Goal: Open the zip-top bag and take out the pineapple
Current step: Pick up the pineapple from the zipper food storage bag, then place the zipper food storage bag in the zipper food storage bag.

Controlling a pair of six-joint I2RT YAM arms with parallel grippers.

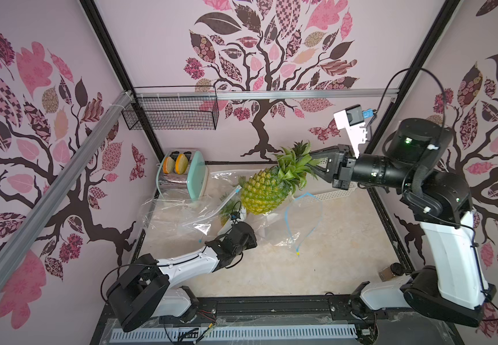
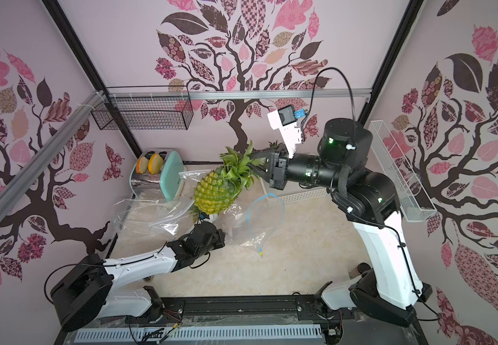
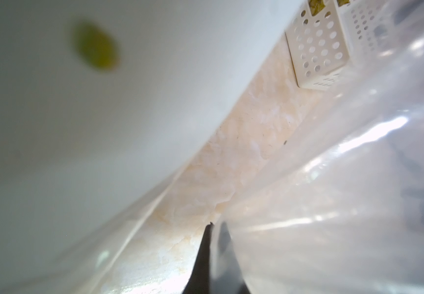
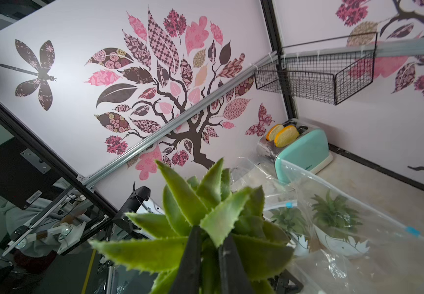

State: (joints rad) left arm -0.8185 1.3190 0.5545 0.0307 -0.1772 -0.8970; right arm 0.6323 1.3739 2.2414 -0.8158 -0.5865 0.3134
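Observation:
The yellow-green pineapple (image 1: pixel 264 191) (image 2: pixel 214 194) hangs tilted in the air above the table, clear of the bag. My right gripper (image 1: pixel 309 164) (image 2: pixel 252 162) is shut on its green crown; in the right wrist view the two dark fingers (image 4: pixel 193 244) pinch the leaves (image 4: pixel 180 201). The clear zip-top bag (image 1: pixel 271 231) lies crumpled on the table below, its blue zip track (image 1: pixel 304 195) gaping in a loop. My left gripper (image 3: pixel 214 226) sits low at the bag's near-left edge, shut on a fold of its plastic (image 3: pixel 333 203). In both top views the left wrist (image 1: pixel 237 237) hides those fingers.
A teal toaster (image 1: pixel 182 176) with bread slices stands at the back left. More clear bags (image 1: pixel 176 212) holding potted plants (image 4: pixel 333 216) lie beside it. A white perforated tray (image 1: pixel 331 195) sits at the back right. A black wire basket (image 1: pixel 171 115) hangs on the wall.

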